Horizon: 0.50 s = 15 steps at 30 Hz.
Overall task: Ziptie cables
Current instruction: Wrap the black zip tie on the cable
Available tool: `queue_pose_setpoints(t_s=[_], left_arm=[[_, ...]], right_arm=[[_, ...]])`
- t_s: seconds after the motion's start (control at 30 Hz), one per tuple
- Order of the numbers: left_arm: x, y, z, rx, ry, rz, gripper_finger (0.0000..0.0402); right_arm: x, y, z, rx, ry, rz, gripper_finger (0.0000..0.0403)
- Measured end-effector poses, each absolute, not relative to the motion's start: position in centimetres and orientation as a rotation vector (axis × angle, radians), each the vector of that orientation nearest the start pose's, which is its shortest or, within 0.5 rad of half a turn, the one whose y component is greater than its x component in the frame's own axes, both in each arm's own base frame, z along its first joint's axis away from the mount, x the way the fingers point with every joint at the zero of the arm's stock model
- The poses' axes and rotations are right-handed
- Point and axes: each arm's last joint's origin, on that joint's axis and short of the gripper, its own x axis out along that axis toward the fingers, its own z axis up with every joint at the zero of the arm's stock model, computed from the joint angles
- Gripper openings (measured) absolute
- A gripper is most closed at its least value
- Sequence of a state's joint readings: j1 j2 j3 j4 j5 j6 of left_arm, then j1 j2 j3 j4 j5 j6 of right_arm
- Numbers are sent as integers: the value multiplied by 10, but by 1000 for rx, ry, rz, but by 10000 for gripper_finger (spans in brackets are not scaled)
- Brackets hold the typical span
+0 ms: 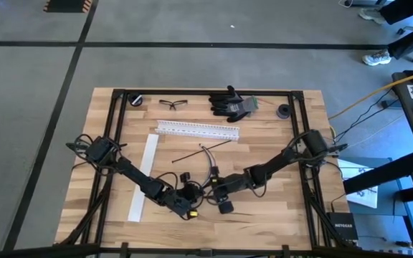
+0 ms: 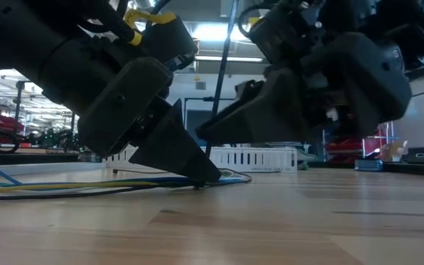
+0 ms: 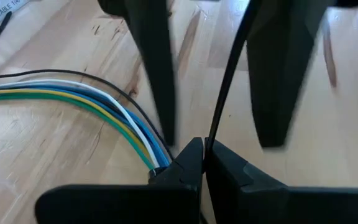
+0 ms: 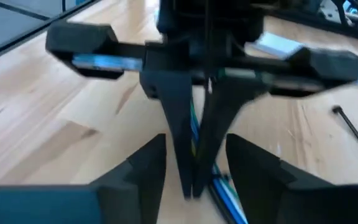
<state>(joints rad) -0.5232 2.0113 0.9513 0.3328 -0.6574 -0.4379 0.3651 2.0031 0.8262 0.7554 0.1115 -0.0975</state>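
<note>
Left claw closed on thin dark strip, seemingly a ziptie, beside cables.

A white cable tray on the table reads partly "DESK CABLE".

The cables are a bundle of thin wires, white, blue, yellow, green and black, lying flat on the wood at the left of the left wrist frame, curving together toward bottom centre.
</note>
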Motion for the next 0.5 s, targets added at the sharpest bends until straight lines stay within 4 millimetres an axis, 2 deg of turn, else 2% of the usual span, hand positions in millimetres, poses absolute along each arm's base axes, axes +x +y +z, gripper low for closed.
queue_pose_setpoints(t_s=[0.1,0.23,0.5], left_arm=[[331,-171,98,-17,559,254,0],[331,-170,97,-15,562,257,0],[332,-170,98,-18,551,262,0]], right_arm=[[349,130,100,-249,390,281,102],[349,130,97,-323,436,267,15],[342,143,102,-582,408,109,0]])
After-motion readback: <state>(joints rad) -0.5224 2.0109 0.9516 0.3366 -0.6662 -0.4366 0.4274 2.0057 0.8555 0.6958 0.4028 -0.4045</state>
